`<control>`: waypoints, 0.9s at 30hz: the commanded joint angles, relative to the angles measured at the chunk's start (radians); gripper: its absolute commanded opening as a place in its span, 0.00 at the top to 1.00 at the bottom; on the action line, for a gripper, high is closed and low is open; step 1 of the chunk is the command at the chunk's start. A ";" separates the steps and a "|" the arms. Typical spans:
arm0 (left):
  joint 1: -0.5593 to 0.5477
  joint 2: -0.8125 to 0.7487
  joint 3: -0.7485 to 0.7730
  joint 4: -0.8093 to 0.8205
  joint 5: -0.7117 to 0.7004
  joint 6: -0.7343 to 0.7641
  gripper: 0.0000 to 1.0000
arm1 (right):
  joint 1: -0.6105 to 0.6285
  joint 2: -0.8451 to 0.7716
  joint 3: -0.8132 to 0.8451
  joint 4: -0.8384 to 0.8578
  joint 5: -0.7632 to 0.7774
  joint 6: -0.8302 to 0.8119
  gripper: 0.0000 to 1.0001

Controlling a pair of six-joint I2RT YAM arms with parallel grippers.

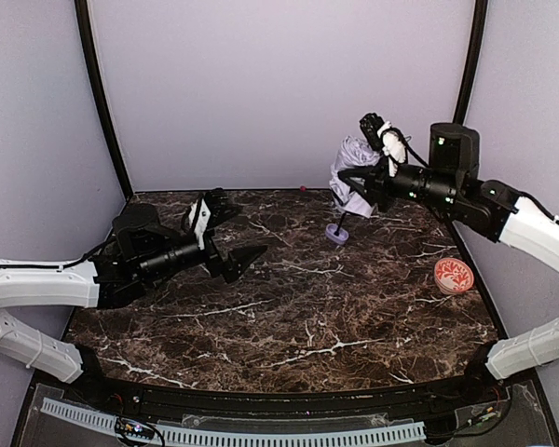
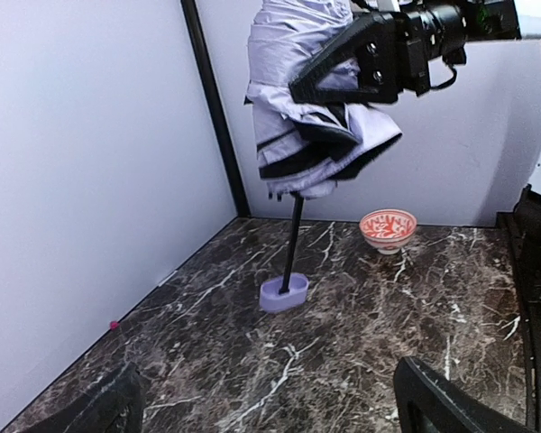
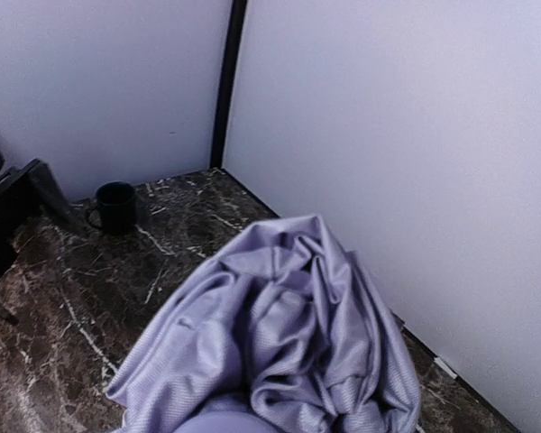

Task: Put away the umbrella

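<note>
Black fingers of the right claw are clamped on the bunched fabric of the umbrella and hold it up above the counter. In the right wrist view the lavender cloth fills the lower frame and hides the fingers themselves.

From the grip the fabric hangs down in loose folds, with the black lining showing along its lower edge. Below it the thin black shaft runs down at a slight tilt to the small lavender handle, which hangs above the dark brown marble.

In the top view the right claw and the umbrella are at about 1 o'clock on the counter, close to the back wall, with the handle just below them towards 6 o'clock.

A red-and-white patterned bowl stands at about 3 o'clock, well apart from the handle. A tiny pink speck lies by the back wall at 12 o'clock.

The left claw is at about 9 o'clock with its fingers spread wide and nothing between them, pointing across towards the umbrella and well apart from it.

A black mug shows only in the right wrist view, standing near a corner of the walls.
</note>
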 commanded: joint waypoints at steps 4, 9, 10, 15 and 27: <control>0.015 -0.046 0.014 -0.097 -0.085 0.052 0.01 | -0.011 0.092 0.348 -0.156 0.268 -0.018 0.76; 0.021 -0.040 0.007 -0.096 -0.084 0.029 0.01 | -0.035 0.124 0.189 -0.058 0.196 0.030 0.74; 0.022 -0.039 0.006 -0.098 -0.083 0.025 0.01 | -0.041 0.141 0.127 -0.025 0.168 0.052 0.74; 0.029 -0.032 0.005 -0.113 -0.080 0.017 0.01 | -0.045 0.265 -0.279 0.347 -0.018 0.171 0.78; 0.046 -0.038 0.003 -0.113 -0.066 0.012 0.01 | -0.035 0.560 -0.529 0.733 -0.008 0.174 0.81</control>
